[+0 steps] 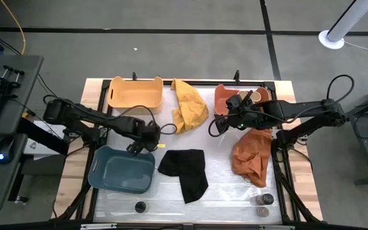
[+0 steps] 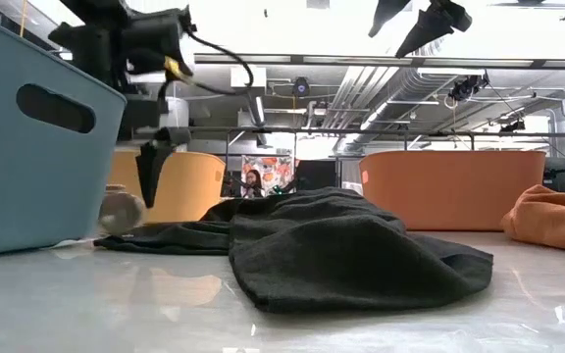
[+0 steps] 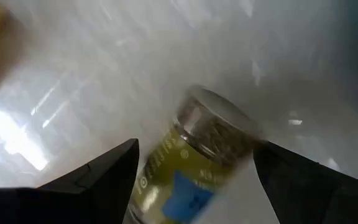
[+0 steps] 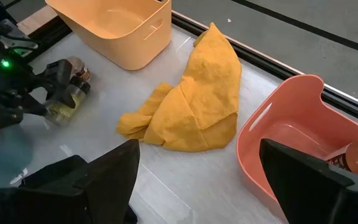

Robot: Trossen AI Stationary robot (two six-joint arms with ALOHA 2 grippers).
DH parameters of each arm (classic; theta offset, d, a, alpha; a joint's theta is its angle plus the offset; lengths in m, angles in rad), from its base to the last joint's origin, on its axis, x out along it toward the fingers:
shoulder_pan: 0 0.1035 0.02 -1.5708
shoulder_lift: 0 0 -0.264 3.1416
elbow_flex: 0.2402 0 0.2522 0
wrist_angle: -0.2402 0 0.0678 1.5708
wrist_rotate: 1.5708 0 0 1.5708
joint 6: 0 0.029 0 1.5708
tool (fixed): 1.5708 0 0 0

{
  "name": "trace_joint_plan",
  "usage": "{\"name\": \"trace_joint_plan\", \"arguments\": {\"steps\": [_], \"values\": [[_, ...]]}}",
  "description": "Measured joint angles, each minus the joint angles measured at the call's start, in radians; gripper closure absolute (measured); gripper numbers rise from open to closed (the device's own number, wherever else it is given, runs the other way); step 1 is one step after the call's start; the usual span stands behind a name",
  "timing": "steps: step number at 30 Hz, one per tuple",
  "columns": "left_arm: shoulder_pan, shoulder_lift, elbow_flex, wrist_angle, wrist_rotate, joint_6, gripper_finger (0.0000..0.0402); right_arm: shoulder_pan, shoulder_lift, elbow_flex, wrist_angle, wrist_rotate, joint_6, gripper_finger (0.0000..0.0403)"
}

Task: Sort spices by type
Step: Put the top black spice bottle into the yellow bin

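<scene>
Spices: several small cylindrical jars, scattered over the table, not yet grouped as a whole.
Jar about to be grasped: clear glass with a yellow-green label and dark flakes inside, lying between the left gripper's (image 1: 139,144) fingers; it sits on the table just beyond the blue tray's (image 1: 107,176) far rim, so I judge it about to be picked up.
Left claw: open around that jar, seen also from the right wrist view (image 4: 67,90).
Right gripper (image 1: 221,123): hovering just beside the coral tray (image 1: 222,96), fingers spread and empty.
Sorted so far: at least two jars with tan lids (image 1: 253,98) stand in the coral tray; the yellow tray (image 1: 133,92) shows nothing inside, and neither does the blue one.
Left to do: one dark-lidded jar (image 1: 140,206) stands alone at the near edge; a small cluster of jars (image 1: 264,203) waits at the near right corner. By my reading the task is well under halfway.
Trays: smooth moulded plastic, rounded corners, handle slots.
Cloths: yellow cloth (image 1: 189,105), black cloth (image 1: 185,170) and rust-orange cloth (image 1: 252,156), all soft, crumpled, matte.
Table (image 1: 222,185): glossy pale surface with reflections.
</scene>
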Motion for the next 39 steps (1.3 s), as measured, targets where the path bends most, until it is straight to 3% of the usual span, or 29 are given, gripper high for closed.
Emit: {"name": "trace_joint_plan", "arguments": {"steps": [11,15,23,29,32,35,39], "values": [[-0.006,0.066,0.001,0.018,-0.063,-0.035,0.0116,0.0,0.014,-0.001,0.001,-0.002,0.003,0.0075],[-0.005,0.04,-0.001,0.02,-0.08,-0.047,0.016,0.0,0.014,-0.001,0.001,-0.008,0.004,0.0075],[-0.006,-0.044,0.008,0.007,-0.113,-0.093,0.0285,0.0,0.014,-0.001,0.001,-0.008,0.004,0.0075],[-0.004,-0.151,0.061,0.004,-0.147,-0.139,0.0311,0.0,0.014,-0.001,0.002,-0.009,0.001,0.0075],[-0.004,-0.222,0.116,0.011,-0.163,-0.223,0.0309,0.0,0.014,-0.001,0.051,-0.055,-0.003,0.0075],[-0.002,-0.307,0.166,0.093,-0.107,-0.397,0.0309,-0.001,0.019,-0.001,0.189,-0.147,-0.078,0.0075],[-0.003,-0.431,0.16,0.437,0.036,-0.678,0.0309,-0.001,0.05,-0.001,0.451,-0.273,-0.224,0.0075]]}}
